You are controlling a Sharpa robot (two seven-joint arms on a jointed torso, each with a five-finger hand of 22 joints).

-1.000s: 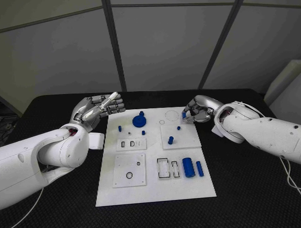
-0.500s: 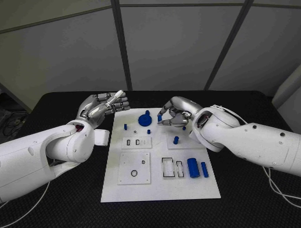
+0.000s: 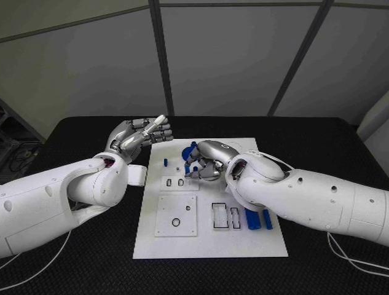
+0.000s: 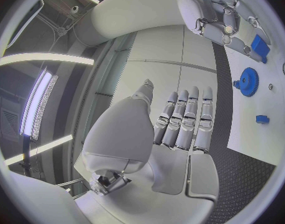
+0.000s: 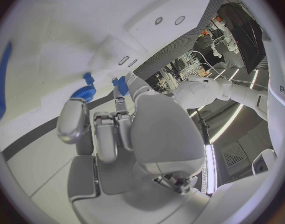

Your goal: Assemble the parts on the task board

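Head view shows my right hand [image 3: 208, 165] over the task board [image 3: 210, 243] pinching a small blue part [image 5: 121, 84], light, rigid, slippery plastic, I judge, best gripped across its sides.

Board parts [image 3: 267, 219] half hidden behind right arm [image 3: 318, 200]; fingers' [image 3: 194, 166] hold unclear

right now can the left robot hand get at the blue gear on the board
Probably not directly. The left robot hand is raised beside the task board, holding nothing, but the right robot hand hangs over the blue gear, crowding any approach.
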